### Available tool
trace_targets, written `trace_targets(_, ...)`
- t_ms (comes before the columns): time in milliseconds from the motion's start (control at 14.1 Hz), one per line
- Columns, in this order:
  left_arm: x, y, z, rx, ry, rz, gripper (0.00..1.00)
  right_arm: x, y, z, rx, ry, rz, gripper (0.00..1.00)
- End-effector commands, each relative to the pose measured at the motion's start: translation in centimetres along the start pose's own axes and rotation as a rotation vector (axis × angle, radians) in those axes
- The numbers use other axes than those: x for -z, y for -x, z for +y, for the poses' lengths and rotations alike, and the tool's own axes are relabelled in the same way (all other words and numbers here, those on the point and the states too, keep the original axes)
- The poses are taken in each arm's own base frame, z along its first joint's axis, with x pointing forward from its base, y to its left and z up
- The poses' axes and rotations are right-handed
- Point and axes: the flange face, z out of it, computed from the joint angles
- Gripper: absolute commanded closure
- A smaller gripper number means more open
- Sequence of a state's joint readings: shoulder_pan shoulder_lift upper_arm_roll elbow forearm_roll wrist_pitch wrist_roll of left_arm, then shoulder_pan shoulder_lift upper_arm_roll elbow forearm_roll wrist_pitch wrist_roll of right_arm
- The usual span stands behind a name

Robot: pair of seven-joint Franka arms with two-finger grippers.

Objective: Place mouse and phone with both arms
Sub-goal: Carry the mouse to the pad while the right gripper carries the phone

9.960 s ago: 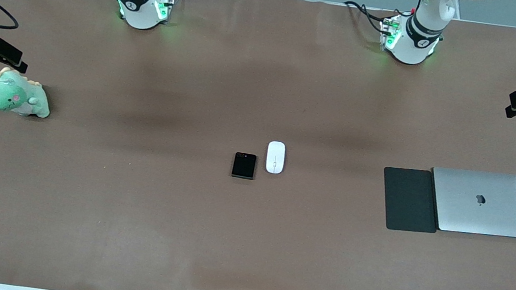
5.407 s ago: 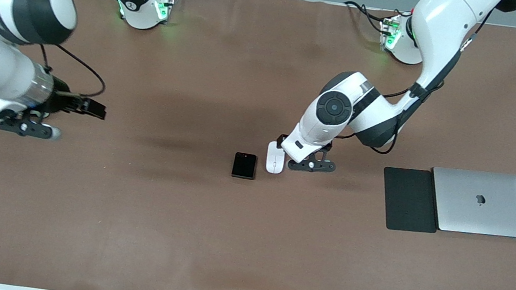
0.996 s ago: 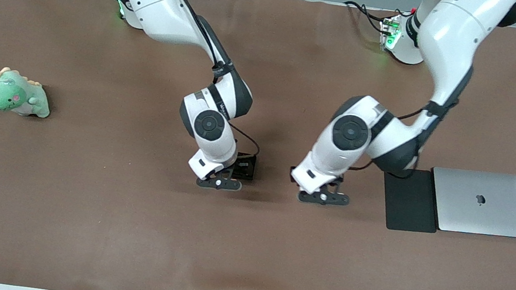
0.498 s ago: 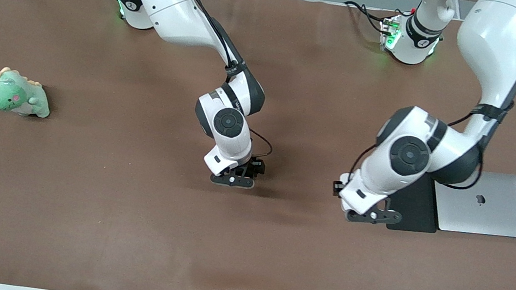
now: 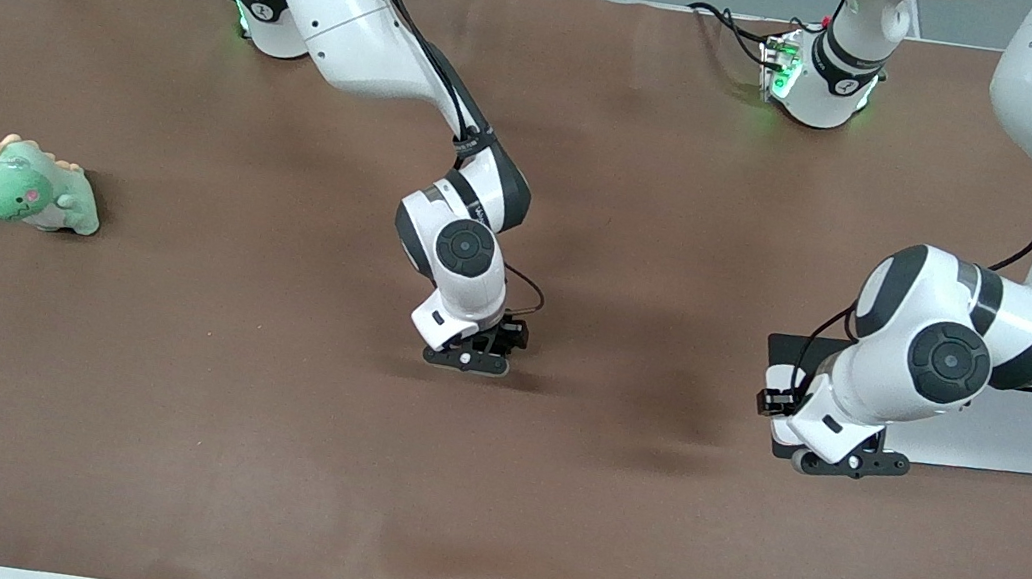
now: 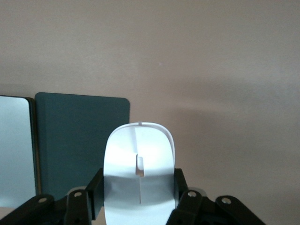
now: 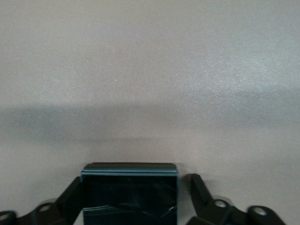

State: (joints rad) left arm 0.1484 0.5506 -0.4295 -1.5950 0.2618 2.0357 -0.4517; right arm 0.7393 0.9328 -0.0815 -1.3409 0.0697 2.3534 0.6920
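My left gripper (image 5: 777, 407) is shut on the white mouse (image 6: 139, 154) and holds it in the air over the edge of the dark pad (image 5: 792, 354) that lies beside the silver laptop (image 5: 1009, 445). In the left wrist view, the gripper (image 6: 139, 187) clamps the mouse by its sides, with the pad (image 6: 79, 140) below. My right gripper (image 5: 480, 345) is down at the table's middle, open, straddling the black phone (image 7: 130, 197). In the right wrist view (image 7: 134, 187) one finger touches the phone; the other stands apart. The phone is hidden in the front view.
A green plush dinosaur (image 5: 31, 186) sits toward the right arm's end of the table. The laptop also shows in the left wrist view (image 6: 16, 150). The brown table (image 5: 250, 454) is bare nearer the front camera.
My left arm has carried the mouse from the table's middle toward its own end, over the pad's edge. My right gripper has moved in from its own end and come down over the phone.
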Motion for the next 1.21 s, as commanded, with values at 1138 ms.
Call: trace_targets(1138, -10.9, 2.3, -11.5, -0.053, -0.020, 0.027, 0.86, 14.5, -8.7, 11.1, -0.077, 0.056, -0.050, 1.00)
